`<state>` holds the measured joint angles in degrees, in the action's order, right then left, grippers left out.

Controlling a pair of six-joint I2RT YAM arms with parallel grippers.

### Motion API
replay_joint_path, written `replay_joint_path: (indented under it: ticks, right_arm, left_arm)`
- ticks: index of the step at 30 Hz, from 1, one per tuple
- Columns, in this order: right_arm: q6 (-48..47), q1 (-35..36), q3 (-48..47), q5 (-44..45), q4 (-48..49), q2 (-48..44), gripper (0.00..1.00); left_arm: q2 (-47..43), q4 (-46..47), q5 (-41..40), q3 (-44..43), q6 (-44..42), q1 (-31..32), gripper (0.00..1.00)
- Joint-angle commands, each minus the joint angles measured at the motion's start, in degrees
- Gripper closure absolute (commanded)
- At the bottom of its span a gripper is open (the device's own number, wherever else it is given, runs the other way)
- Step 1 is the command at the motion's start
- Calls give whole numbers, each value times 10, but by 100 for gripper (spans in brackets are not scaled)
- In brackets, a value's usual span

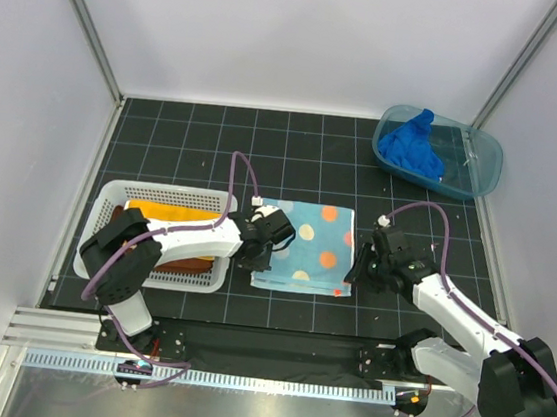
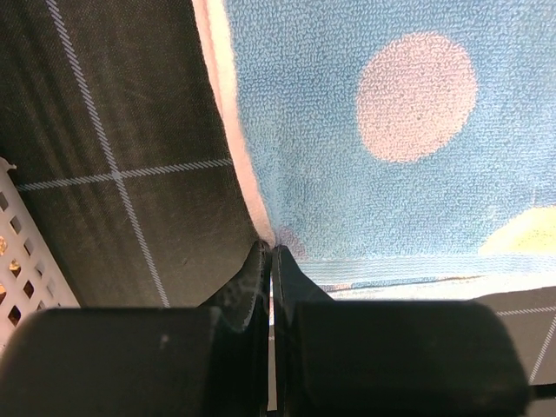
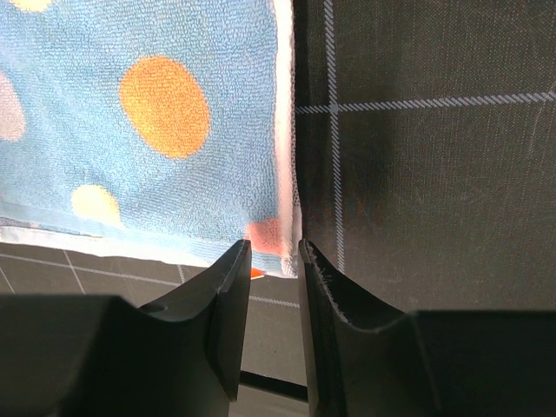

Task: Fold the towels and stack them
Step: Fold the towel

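The light blue spotted towel lies flat on the black mat, mid-table. My left gripper is at its near left corner. In the left wrist view the gripper has its jaws pressed together on the puckered edge of the towel. My right gripper is at the near right corner. In the right wrist view it is narrowly open, with the corner of the towel just past the tips. The yellow-orange towel and rust-brown towel lie in the basket. The royal blue towel is bunched in the tub.
The white mesh basket stands at the left, right beside my left arm, and shows in the left wrist view. The blue plastic tub stands at the back right. A metal rail runs along the near edge.
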<state>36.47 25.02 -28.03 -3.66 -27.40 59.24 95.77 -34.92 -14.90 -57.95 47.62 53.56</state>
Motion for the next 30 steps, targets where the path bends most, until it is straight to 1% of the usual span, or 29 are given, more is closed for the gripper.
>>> replay_joint_path:
  ticks: [1, 4, 9, 19, 30]
  right_arm:
    - [8, 5, 1, 6, 15, -8, 66]
    - [8, 6, 2, 6, 18, -2, 71]
    - [8, 7, 3, 8, 21, -1, 75]
    - [9, 7, -9, 8, 10, -6, 95]
    - [2, 8, -44, 15, -35, -33, 98]
  left_arm:
    - [-29, -13, 4, -22, -5, 1, 99]
    - [-30, -16, 5, -25, -7, 1, 100]
    - [-31, -20, 8, -29, -9, 1, 100]
    - [-40, -34, 14, -37, -12, 4, 100]
    - [-68, -67, 7, -59, -13, 10, 100]
